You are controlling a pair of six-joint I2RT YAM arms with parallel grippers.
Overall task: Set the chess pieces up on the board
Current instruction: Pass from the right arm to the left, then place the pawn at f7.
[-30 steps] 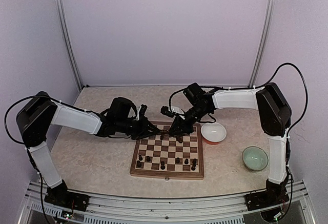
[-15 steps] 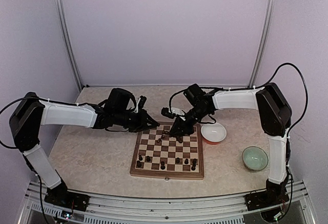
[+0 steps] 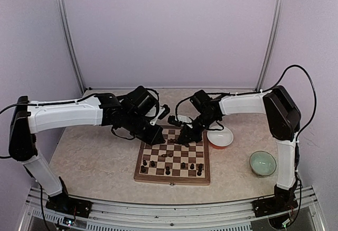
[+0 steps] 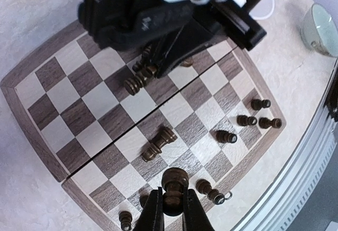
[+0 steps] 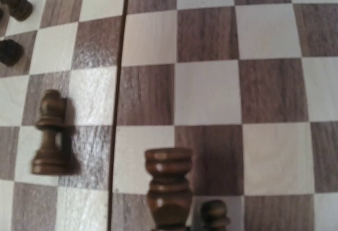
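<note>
Left wrist view: my left gripper (image 3: 157, 135) is clamped on a dark piece (image 4: 175, 181), held upright between the fingers. It looks lifted off the board (image 3: 158, 178), above its left side.

Change vs a second ago: the left arm sat low at the board's far-left edge. Now it's raised, stretched further out, wrist rolled over. The right gripper (image 3: 185, 137) hasn't left the far edge. My read: left pick is done and placement comes next.

Other chess pieces (image 3: 199, 168):
- a few pawns stand along the near rows
- one toppled piece (image 4: 158, 144) lies mid-board
- a single piece is held in the right gripper's fingers

Setup looks far from finished, and the fallen one needs righting.

Right gripper state: holding a piece. Right wrist view shows a rook-like piece (image 5: 169, 188) upright at bottom centre, no fingers in frame, but it's gripped.

Containers:
- white bowl (image 3: 220, 136) sits just beside the board's far-right corner
- green bowl (image 3: 262, 163) sits further right, nearer the arm bases, well apart from the board

From the top view I see nothing in either bowl.
</note>
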